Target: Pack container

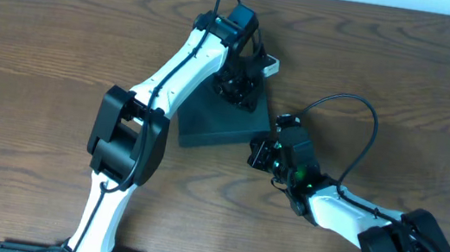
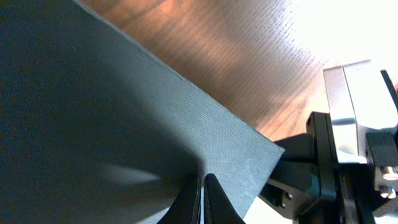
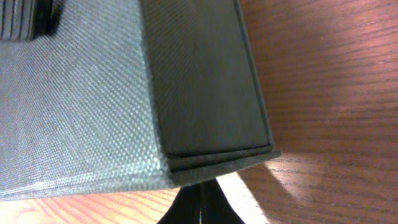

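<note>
Left tool [image 2: 203, 198] is running narrow, tips almost together with nothing between them, and is sitting over the far half of the container [image 1: 218, 123]. Right tool [image 3: 200, 210] is also pinched nearly closed, sitting at the container's near-right corner; contact unclear. Container is lying flat on the surface [image 1: 36, 40], lid looking down.
</note>
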